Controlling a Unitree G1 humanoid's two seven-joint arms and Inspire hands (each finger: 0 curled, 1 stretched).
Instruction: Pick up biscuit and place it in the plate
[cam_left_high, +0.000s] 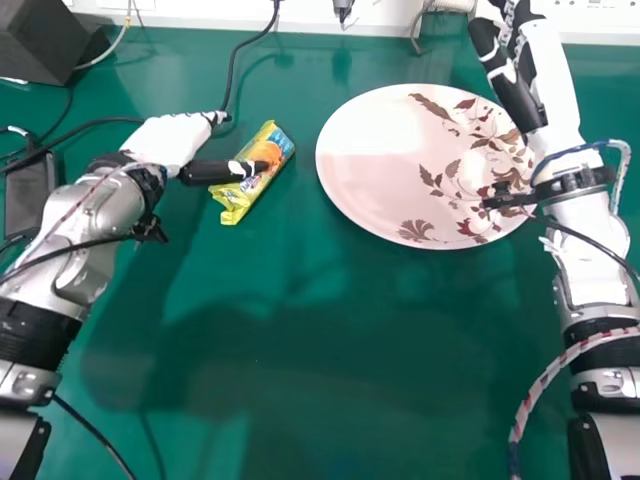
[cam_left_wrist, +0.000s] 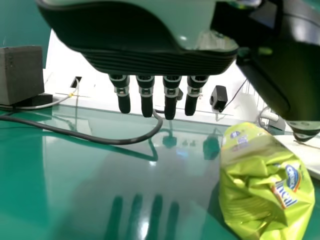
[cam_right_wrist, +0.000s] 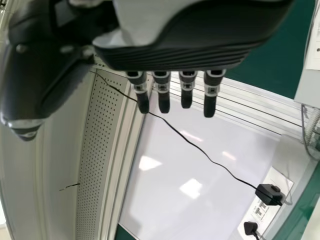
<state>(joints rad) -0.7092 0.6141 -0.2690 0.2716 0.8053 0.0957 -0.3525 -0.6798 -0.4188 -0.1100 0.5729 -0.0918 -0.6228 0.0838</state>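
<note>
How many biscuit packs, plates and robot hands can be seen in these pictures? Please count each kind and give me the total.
Biscuit pack: 1
Plate: 1
Robot hands, left hand and right hand: 2
Total: 4

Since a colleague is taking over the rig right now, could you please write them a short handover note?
Left hand: open, beside the biscuit packet, thumb reaching over it in the head view; I cannot tell whether it touches.
Right hand: open, fingers straight, at the right side of the plate, holding nothing.
Biscuit packet: lying on the green table, left of the plate.
Done: the left hand is at the packet; no grasp yet.
Left: grasp the packet, lift it and place it in the plate.
</note>
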